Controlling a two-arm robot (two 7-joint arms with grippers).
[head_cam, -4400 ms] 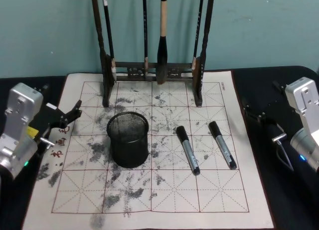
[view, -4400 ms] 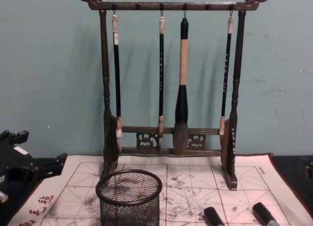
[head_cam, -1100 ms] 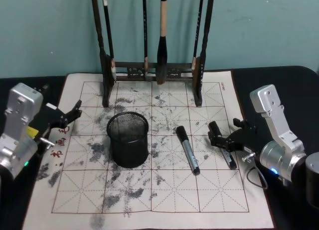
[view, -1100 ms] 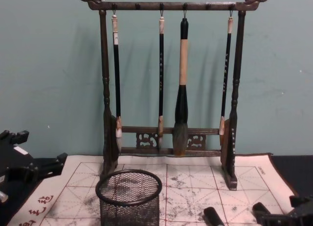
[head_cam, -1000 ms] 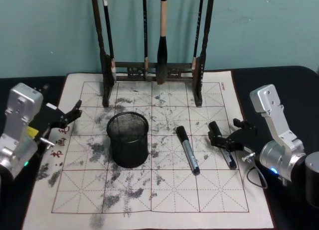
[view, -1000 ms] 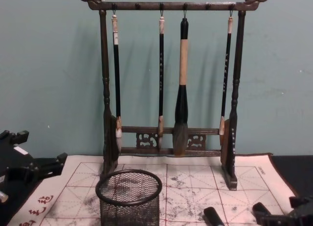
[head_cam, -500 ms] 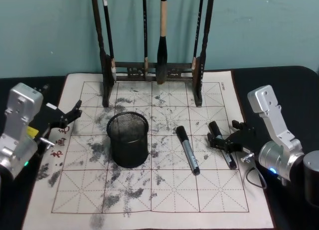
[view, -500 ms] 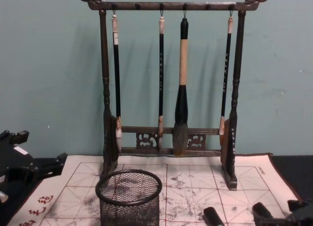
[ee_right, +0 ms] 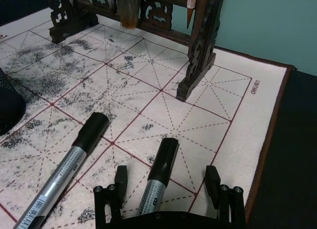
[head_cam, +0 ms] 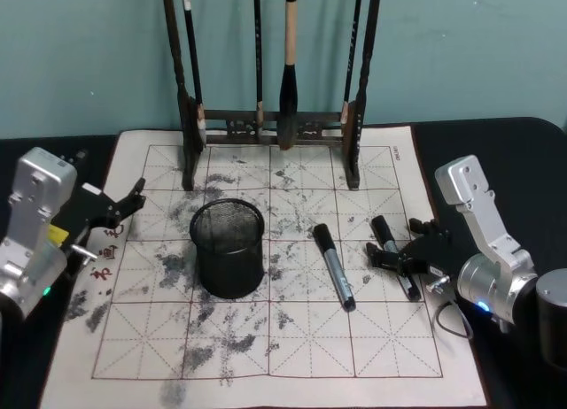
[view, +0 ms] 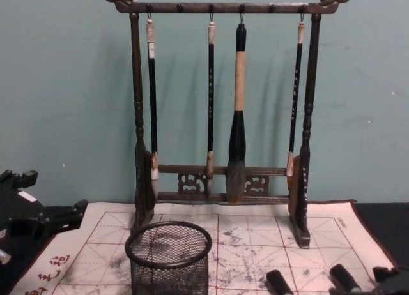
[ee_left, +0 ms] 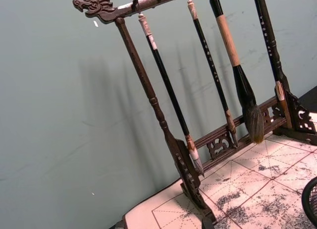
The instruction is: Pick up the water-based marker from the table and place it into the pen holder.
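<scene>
Marker (ee_right: 163,154), outer one at 3 o'clock of pen holder (head_cam: 228,247), rear barrel hidden under right gripper (ee_right: 166,172); fingers apart, straddling it. Left gripper (head_cam: 115,210) parked 9 o'clock, fingers apart.

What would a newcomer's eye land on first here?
The tall dark brush rack with four hanging brushes stands at the far edge of the mat. Before it, the black mesh pen holder sits left of two markers on the ink-smudged mat. The right gripper, open, straddles the right-hand marker; the left gripper sits parked at the mat's left.
</scene>
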